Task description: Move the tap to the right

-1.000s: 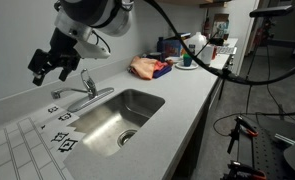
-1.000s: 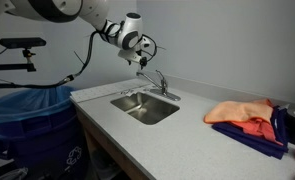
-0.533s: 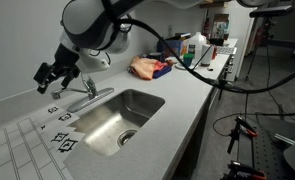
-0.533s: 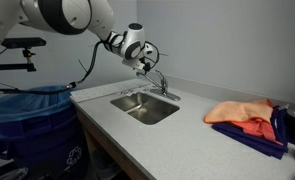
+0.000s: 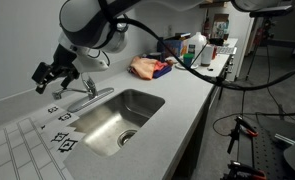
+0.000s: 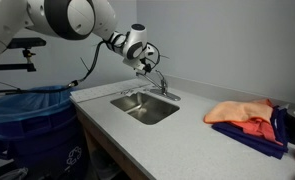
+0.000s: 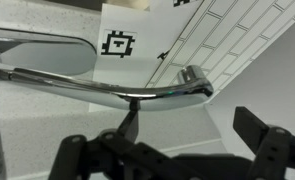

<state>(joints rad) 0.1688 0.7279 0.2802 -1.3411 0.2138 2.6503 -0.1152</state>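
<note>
The tap [image 5: 84, 94] is a chrome faucet at the back rim of the steel sink [image 5: 115, 118], by the wall. It also shows in an exterior view [image 6: 160, 86]. My gripper [image 5: 49, 82] hangs open just above and behind the tap's spout, close to the wall, and shows the same way in an exterior view [image 6: 149, 70]. In the wrist view a chrome part of the tap [image 7: 107, 92] runs across the frame just beyond my gripper [image 7: 192, 135]. The dark fingers [image 7: 262, 128] stand wide apart with nothing between them.
Printed marker tags [image 7: 117, 44] lie on the white tiled counter beside the sink. An orange cloth [image 5: 147, 67] and bottles [image 5: 192, 45] sit further along the counter. A blue bin [image 6: 32, 120] stands at the counter's end. The wall is right behind the tap.
Over the last second my gripper came down and closer to the tap's spout. In the last half second it hardly moved, and the tap has not turned.
</note>
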